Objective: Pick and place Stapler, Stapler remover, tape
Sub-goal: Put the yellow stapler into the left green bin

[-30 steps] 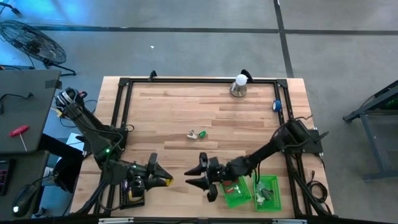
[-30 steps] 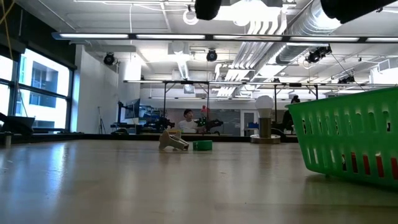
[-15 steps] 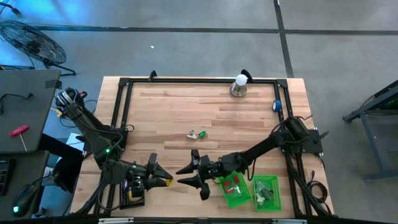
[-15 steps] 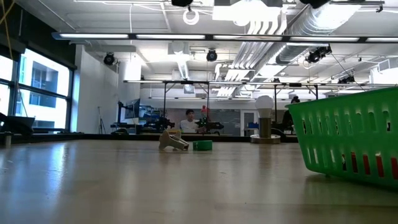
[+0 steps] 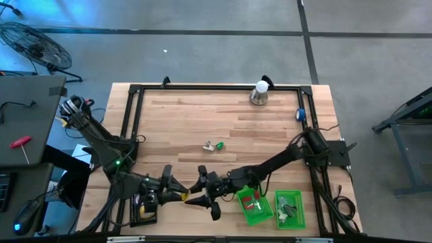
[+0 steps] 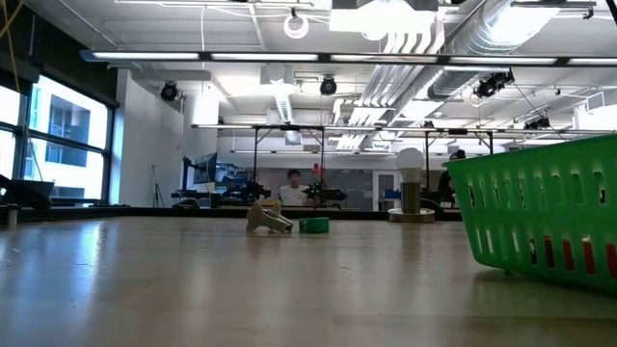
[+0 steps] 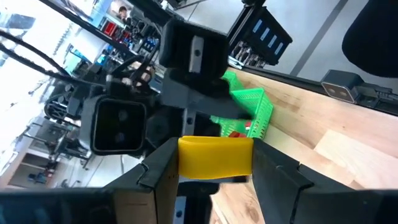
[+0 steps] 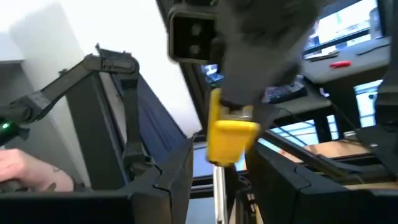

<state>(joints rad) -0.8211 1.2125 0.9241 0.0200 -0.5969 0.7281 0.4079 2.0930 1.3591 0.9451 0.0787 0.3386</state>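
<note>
While left gripper point(image 5: 181, 196) grips yellow object point(image 7: 215, 157), right gripper point(image 5: 201, 196) faces it.

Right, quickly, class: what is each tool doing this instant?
Left tool: closed on a yellow item.
Right tool: open, close to that item, holding nothing.

Yellow item point(image 7: 215, 157), green baskets point(image 5: 255, 206)
</note>
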